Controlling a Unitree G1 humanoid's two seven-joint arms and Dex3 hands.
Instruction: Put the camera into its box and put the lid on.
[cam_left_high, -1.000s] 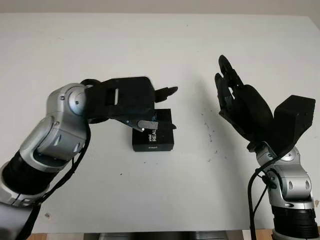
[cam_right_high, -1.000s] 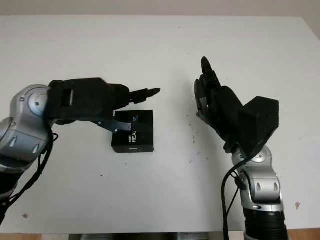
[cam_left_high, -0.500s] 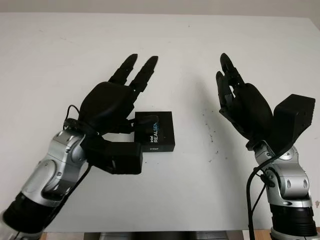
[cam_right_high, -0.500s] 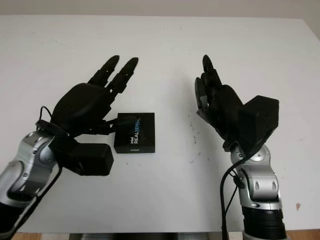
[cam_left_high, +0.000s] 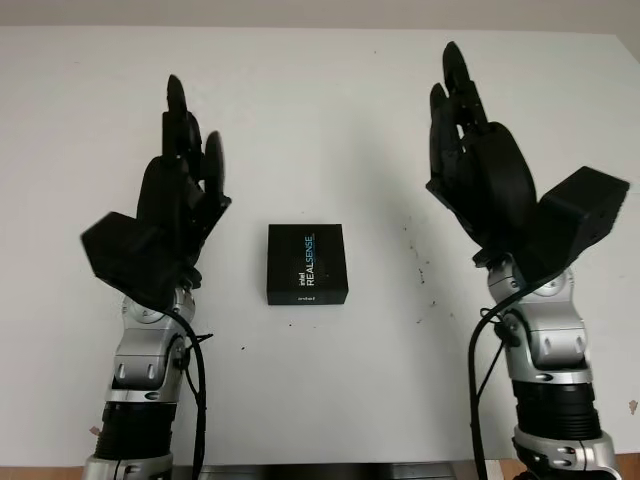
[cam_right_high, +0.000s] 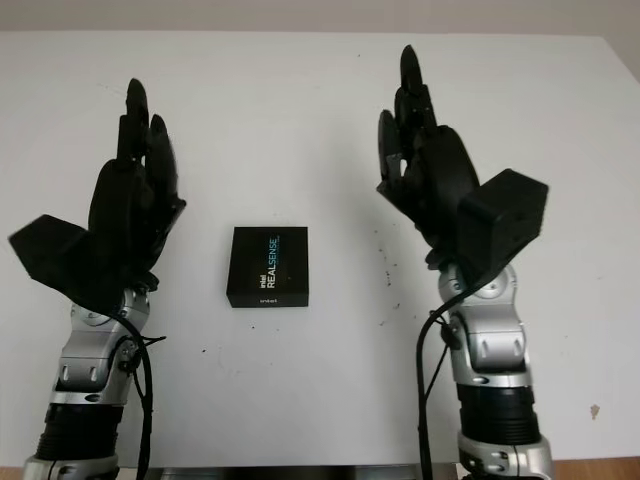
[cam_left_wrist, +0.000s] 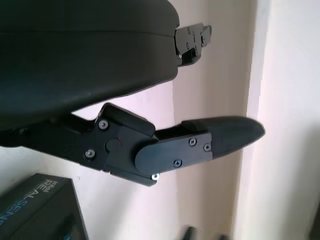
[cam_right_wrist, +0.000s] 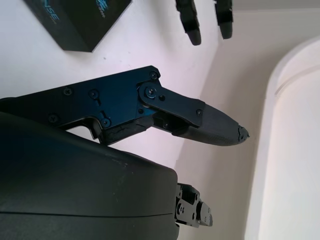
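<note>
A black camera box (cam_left_high: 306, 264) with its printed lid on lies flat on the white table (cam_left_high: 320, 90), midway between my two arms. Its corner also appears in the left wrist view as the box (cam_left_wrist: 35, 210) and in the right wrist view as the box (cam_right_wrist: 80, 20). My left hand (cam_left_high: 186, 150) is raised above the table to the left of the box, open and holding nothing. My right hand (cam_left_high: 465, 125) is raised to the right of the box, open and holding nothing. No camera is to be seen outside the box.
A few small dark specks (cam_left_high: 415, 262) mark the table right of the box. The table's near edge (cam_left_high: 330, 465) runs between my two arms.
My left hand has moved off from over the box, swung away to the left and risen upright. The right hand has lifted a little higher. The box has stayed in place.
</note>
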